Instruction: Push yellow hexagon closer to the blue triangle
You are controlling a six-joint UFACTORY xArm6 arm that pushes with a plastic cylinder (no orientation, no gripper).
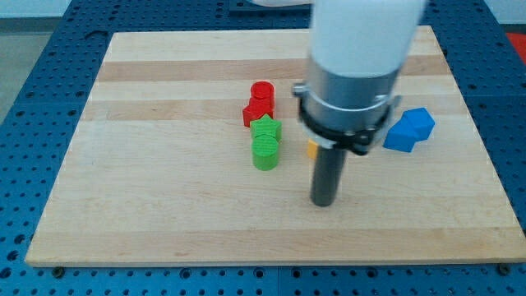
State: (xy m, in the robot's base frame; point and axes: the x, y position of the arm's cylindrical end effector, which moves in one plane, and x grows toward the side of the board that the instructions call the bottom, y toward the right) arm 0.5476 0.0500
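My tip (324,202), the lower end of a bare dark rod that grips nothing, rests on the pale wooden board (164,214). Just above it, a sliver of the yellow block (312,149), shape hidden by the arm, shows. The blue plastic blocks (410,129), shapes unclear, lie to its upper right; green (265,141) and red blocks (260,102) cluster to its upper left.

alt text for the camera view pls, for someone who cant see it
My tip rests on a wooden board, below a yellow block mostly hidden behind the rod, its shape unclear. Two blue blocks sit touching at the view's right. Left of the rod, two red blocks and two green blocks form a column.
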